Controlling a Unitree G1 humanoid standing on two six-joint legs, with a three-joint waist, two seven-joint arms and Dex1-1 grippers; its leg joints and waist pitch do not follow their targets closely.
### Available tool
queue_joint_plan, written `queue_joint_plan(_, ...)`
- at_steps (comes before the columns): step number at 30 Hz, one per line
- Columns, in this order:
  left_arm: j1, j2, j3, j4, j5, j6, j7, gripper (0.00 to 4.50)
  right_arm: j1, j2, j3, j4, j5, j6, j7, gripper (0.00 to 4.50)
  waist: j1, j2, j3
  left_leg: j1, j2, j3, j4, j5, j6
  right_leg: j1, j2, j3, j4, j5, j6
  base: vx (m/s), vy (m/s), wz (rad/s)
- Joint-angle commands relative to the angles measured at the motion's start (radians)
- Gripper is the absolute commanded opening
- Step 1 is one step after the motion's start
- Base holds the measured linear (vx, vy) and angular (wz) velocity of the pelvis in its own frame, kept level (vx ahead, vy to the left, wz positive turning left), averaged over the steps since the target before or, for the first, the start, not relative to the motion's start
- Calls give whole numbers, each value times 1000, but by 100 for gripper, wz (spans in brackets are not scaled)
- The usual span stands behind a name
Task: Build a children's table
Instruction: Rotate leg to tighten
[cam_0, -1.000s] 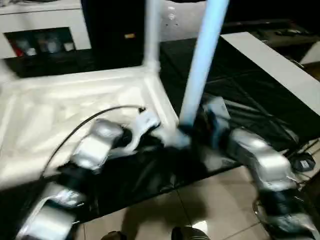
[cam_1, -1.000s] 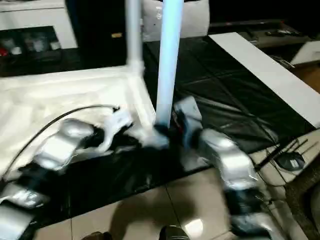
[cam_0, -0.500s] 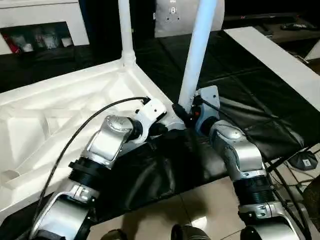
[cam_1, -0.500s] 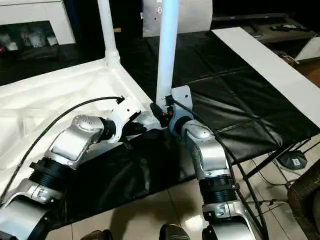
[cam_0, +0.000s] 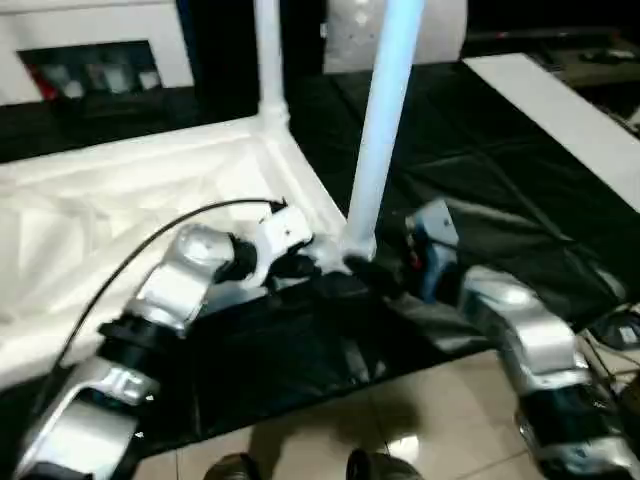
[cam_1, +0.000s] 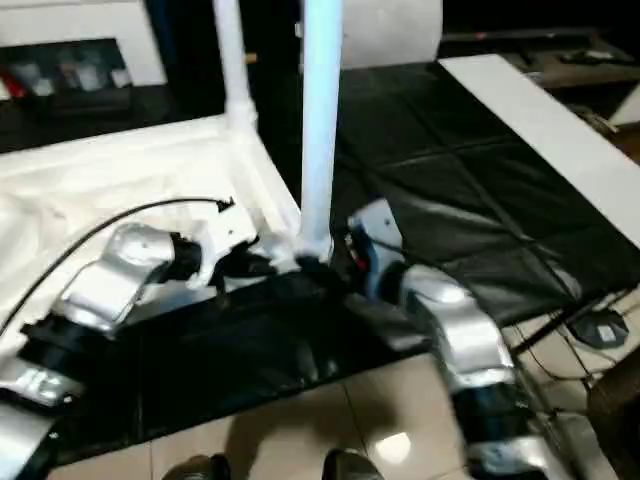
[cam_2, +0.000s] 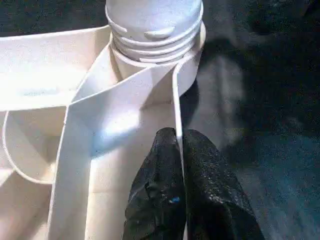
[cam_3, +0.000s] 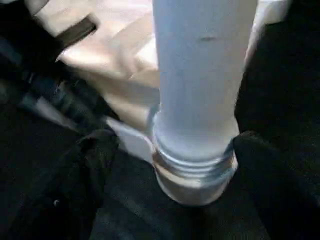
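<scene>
The table top (cam_0: 120, 220) is laid upside down on the black worktop (cam_0: 500, 170). Two legs (cam_0: 380, 120) are seen standing in its right corner sockets. Its rim is pinched by the closed left tool (cam_2: 180, 165); the right tool (cam_3: 165, 165) is spread open around the near leg's base

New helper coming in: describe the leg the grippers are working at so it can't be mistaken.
Find the upturned white tabletop on the black mat. Two legs stand up from it; take the near leg, at the corner between both grippers, not the far leg behind.
</scene>
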Motion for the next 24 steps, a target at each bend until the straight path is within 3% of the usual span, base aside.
queue_joint_plan(1, -3, -4, -38, -18, -18, -66, -73, 0, 7, -20, 8, -15, 4, -37, 53, 449, -2, 6, -71, 26, 49, -6, -61, -130, 97, 66, -58, 46, -64, -80, -268, 0, 0, 0)
queue_joint_plan(3, 2, 13, -45, -13, -27, -99, -120, 0, 8, -53, 6, -14, 17, -51, 105, 449, 5, 6, -71, 28, 50, -6, -62, -152, 87, 64, -59, 46, -65, -120, -261, 0, 0, 0)
queue_joint_plan(6, -4, 50, -62, 18, -18, -159, -184, 0, 2, -116, 34, 13, 2, -133, 196, 449, 10, 6, -75, 31, 52, -6, -62, -156, 80, 63, -60, 46, -65, -124, -260, 0, 0, 0)
queue_joint_plan(9, -9, 60, -69, 24, -27, -181, -221, 0, 0, -131, 40, 20, 45, -135, 285, 449, 8, -4, -76, 25, 51, -7, -61, -166, 84, 68, -63, 45, -66, -159, -251, 0, 0, 0)
queue_joint_plan(13, -13, 73, -86, 26, -22, -205, -258, 0, -11, -147, 55, 29, 62, -122, 348, 449, 10, -3, -77, 25, 52, -7, -59, -143, 93, 66, -62, 45, -62, -146, -257, 0, 0, 0)
queue_joint_plan(14, -13, 76, -90, 27, -21, -212, -267, 0, -14, -148, 57, 32, 65, -120, 359, 422, 10, -3, -78, 24, 52, -7, -58, -140, 95, 67, -62, 45, -61, -142, -258, 0, 0, 0)
queue_joint_plan(15, -13, 79, -96, 26, -21, -222, -282, 0, -20, -148, 57, 35, 77, -115, 375, 415, 10, -10, -79, 23, 51, -6, -57, -130, 101, 68, -64, 45, -60, -143, -258, 0, 0, 0)
queue_joint_plan(18, -11, 85, -108, 19, -23, -238, -312, 0, -30, -145, 57, 39, 101, -106, 397, 410, 11, -8, -80, 26, 53, -6, -56, -127, 100, 66, -63, 44, -59, -146, -259, 0, 0, 0)
queue_joint_plan(19, -11, 86, -109, 18, -24, -239, -317, 0, -32, -144, 57, 41, 105, -105, 400, 380, 11, -7, -80, 27, 53, -7, -57, -122, 100, 65, -62, 44, -58, -137, -263, 0, 0, 0)
queue_joint_plan(22, -7, 89, -118, 11, -23, -257, -346, 0, -42, -140, 60, 55, 109, -108, 425, 369, 15, -9, -84, 28, 53, -5, -56, -126, 98, 66, -62, 44, -56, -119, -270, 0, 0, 0)
queue_joint_plan(24, -6, 89, -122, 7, -23, -260, -352, 0, -45, -140, 63, 60, 113, -104, 435, 328, 16, -9, -84, 28, 53, -5, -55, -126, 97, 65, -62, 43, -55, -118, -273, 0, 0, 0)
